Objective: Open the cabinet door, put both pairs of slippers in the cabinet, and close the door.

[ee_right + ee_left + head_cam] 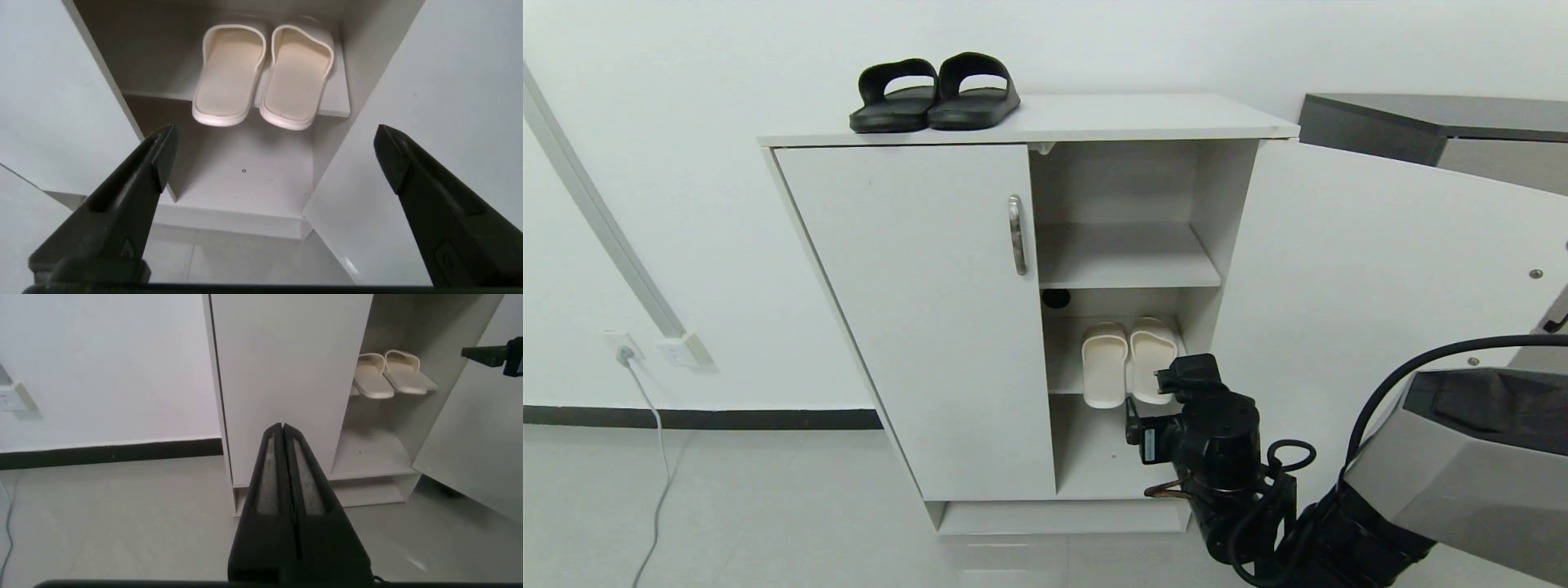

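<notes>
A pair of black slippers [935,94] sits on top of the white cabinet [1143,114], at its left. The cabinet's right door [1372,278] is swung wide open; its left door [915,310] with the metal handle [1016,234] is closed. A pair of white slippers [1129,359] [263,73] [394,373] lies side by side on the middle shelf inside. My right gripper [1160,392] [275,139] is open just in front of that shelf, holding nothing. My left gripper [282,433] is shut and empty, low over the floor facing the closed door.
The top shelf [1127,257] and the bottom compartment [1094,465] hold nothing. A wall socket with a cable [625,353] hangs at the left, above bare tiled floor [727,506]. A grey unit [1421,131] stands behind the open door.
</notes>
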Motion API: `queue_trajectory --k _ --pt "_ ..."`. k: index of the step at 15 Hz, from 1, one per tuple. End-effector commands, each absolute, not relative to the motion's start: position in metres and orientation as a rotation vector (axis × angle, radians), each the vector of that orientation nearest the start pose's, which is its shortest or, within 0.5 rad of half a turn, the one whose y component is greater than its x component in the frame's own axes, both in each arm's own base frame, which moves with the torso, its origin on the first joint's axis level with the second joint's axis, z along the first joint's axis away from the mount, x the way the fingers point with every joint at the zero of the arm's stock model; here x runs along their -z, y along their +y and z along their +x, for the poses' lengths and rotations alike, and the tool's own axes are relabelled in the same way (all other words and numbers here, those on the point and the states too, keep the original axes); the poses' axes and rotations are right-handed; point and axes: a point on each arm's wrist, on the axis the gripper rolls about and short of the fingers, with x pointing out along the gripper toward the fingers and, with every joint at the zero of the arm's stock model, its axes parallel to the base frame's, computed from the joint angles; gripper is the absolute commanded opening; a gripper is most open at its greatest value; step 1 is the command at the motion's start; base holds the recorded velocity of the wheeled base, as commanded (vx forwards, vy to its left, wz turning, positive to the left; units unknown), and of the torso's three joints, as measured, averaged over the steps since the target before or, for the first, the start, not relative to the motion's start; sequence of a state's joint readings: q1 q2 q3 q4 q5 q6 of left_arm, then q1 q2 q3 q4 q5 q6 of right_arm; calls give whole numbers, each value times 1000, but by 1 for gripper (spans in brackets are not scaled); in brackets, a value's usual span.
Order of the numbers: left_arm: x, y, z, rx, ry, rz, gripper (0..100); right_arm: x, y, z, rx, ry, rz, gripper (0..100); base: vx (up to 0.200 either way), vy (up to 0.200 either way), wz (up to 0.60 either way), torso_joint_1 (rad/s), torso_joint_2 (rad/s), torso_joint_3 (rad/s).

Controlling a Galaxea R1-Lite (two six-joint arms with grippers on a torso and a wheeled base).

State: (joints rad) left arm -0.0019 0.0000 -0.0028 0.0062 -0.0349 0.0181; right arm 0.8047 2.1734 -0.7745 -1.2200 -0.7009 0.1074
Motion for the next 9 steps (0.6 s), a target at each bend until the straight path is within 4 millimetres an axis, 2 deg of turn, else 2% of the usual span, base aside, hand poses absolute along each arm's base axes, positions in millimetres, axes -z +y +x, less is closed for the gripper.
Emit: queue_trajectory --k 1,9 --pt "-76 -1 -23 37 6 17 0 -69 257 267 -97 137 -17 100 0 200 0 2 2 2" --pt "-76 -1 -23 35 4 17 0 -69 256 266 -97 134 -14 100 0 200 0 5 2 5"
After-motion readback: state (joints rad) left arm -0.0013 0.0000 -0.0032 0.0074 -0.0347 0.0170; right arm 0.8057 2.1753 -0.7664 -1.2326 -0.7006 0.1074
